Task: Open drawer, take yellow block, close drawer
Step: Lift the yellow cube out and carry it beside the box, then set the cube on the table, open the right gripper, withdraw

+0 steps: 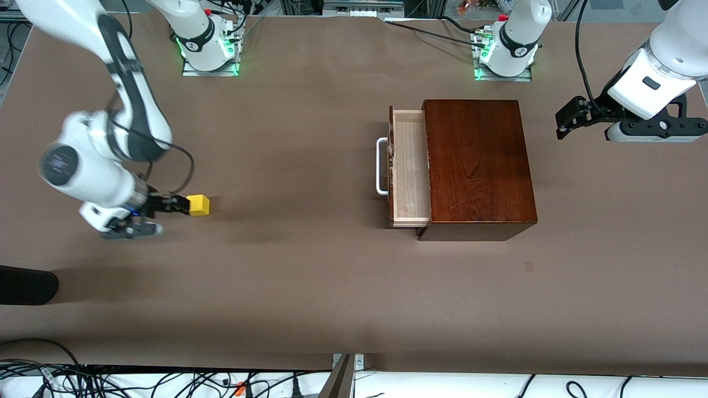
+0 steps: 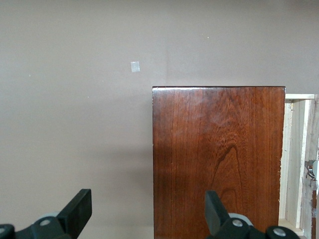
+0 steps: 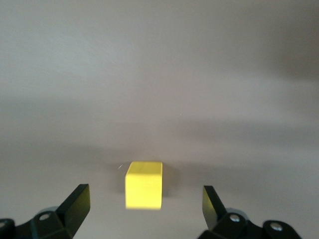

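Note:
The yellow block (image 1: 198, 204) sits on the brown table toward the right arm's end. My right gripper (image 1: 184, 204) is open roughly above it, well clear of the table. In the right wrist view the block (image 3: 144, 184) lies between and slightly ahead of the spread fingertips (image 3: 79, 195), touching neither. The drawer (image 1: 410, 166) stands pulled out of the mahogany box (image 1: 478, 160), its pale tray showing nothing inside and its white handle (image 1: 380, 166) facing the right arm's end. My left gripper (image 1: 563, 125) is open and empty in the air off the box's left-arm end. The left wrist view shows the box top (image 2: 214, 159) and the drawer edge (image 2: 295, 159).
A black rounded object (image 1: 25, 284) lies at the table's edge near the front camera, at the right arm's end. A small pale mark (image 1: 529, 266) is on the table nearer the camera than the box. Cables (image 1: 166, 384) run along the front edge.

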Controlling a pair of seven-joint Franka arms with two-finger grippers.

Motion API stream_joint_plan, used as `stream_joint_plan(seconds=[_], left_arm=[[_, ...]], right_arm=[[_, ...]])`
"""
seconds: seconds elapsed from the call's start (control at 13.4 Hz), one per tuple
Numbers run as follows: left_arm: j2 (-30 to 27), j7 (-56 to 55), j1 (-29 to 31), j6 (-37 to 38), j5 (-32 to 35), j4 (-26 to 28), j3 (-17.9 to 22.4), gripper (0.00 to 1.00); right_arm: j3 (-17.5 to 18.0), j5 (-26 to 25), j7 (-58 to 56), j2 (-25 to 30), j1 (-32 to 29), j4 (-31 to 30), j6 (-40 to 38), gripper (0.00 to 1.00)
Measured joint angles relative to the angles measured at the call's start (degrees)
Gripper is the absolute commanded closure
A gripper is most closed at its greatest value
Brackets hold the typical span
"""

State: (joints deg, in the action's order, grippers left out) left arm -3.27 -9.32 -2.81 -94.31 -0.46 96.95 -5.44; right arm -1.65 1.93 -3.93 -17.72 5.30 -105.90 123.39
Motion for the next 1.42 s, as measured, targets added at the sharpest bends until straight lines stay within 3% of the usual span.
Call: stream_joint_plan(seconds=[0.37, 0.67, 1.42], left_arm=[[0.00, 0.00, 0.01, 0.01, 0.00, 0.00, 0.00, 0.00], [0.00, 0.00, 0.02, 0.03, 0.00, 0.00, 0.05, 0.00], [0.03, 0.00, 0.02, 0.16, 0.00, 0.00, -0.30, 0.00]], right_arm=[[0.33, 0.00, 0.01, 14.01, 0.00, 4.28, -18.92, 0.00], [0.30, 0.00, 0.13, 15.06, -0.06, 12.16, -31.78, 0.00], [0.34, -2.15, 0.14, 13.53, -0.08, 17.60, -33.55, 0.00]])
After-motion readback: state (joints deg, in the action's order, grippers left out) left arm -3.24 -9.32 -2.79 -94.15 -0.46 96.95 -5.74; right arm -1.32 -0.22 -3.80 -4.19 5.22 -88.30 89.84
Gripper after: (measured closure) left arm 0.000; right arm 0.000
